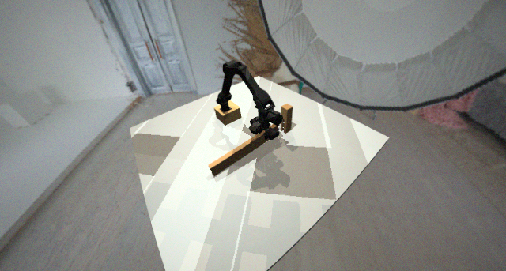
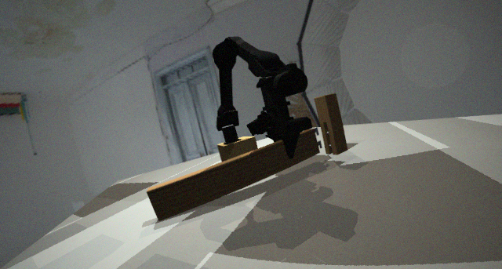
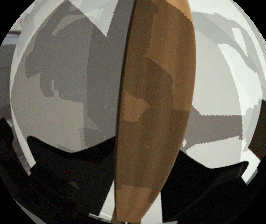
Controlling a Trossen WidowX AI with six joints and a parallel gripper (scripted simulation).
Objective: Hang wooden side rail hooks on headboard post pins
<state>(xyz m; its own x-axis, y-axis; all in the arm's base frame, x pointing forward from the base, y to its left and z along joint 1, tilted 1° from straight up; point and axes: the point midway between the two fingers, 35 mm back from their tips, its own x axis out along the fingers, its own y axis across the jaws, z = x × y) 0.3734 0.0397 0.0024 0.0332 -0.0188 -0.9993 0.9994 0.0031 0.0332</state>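
Exterior view shows the claw (image 1: 273, 133) (image 2: 291, 149) (image 3: 142, 139) closed on the wooden side rail (image 1: 239, 152) (image 2: 231, 176) (image 3: 154, 100), gripping it near its hooked end. From the claw, the rail's long part slants away to its far end, which lies on the table (image 1: 292, 223) (image 2: 412, 206) at the side opposite the post. Just past the claw, the steel hooks (image 2: 319, 139) stick out of the rail's near end, apart from the headboard post (image 1: 286, 118) (image 2: 332, 124). That post stands upright near the claw, its slot facing the hooks, so the rail is not hung. In the wrist view, the rail runs between the two dark fingers, one on each side of it. Behind the claw, as the exterior view has it, a wooden block (image 1: 228, 114) (image 2: 239, 148) (image 3: 265, 129) sits under the black arm (image 1: 247, 79) (image 2: 255, 59).
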